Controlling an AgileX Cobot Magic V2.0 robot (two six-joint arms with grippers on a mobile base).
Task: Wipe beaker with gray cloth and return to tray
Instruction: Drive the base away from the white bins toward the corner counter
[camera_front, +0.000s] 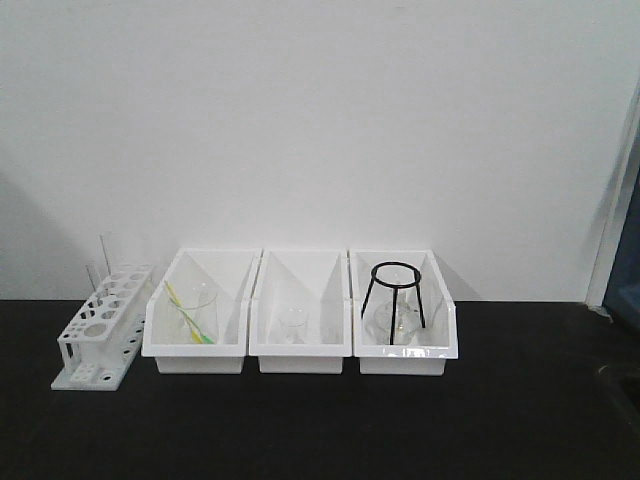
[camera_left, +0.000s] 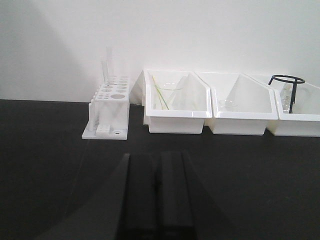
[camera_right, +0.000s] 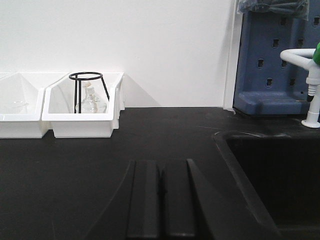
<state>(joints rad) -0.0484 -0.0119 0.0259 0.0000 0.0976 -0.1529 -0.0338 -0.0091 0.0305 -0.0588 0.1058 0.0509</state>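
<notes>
Three white bins stood side by side at the back of the black bench (camera_front: 320, 430), against a white wall. The left bin (camera_front: 195, 357) held a clear beaker (camera_front: 197, 312) with thin yellow-green sticks (camera_front: 182, 308) leaning in it. The middle bin (camera_front: 300, 358) held a smaller beaker (camera_front: 293, 326). I could not tell which of the two was the one for wiping. In the right bin (camera_front: 405, 360) a round glass flask (camera_front: 401, 322) sat beneath a black ring stand (camera_front: 393, 288). A white tube rack (camera_front: 98, 338) stood just left of the bins, apart from them, with a few tall glass tubes (camera_front: 106, 255) upright in it.

The left hand (camera_left: 158, 156) hung low over bare bench in front of the rack and the left bin, its fingers pressed together on nothing. The right hand (camera_right: 160, 165) was likewise pressed together and empty, low over the bench. It was beside a dark sink (camera_right: 270, 165), with a white tap (camera_right: 306, 65) and a blue pegboard (camera_right: 275, 55) beyond it.
</notes>
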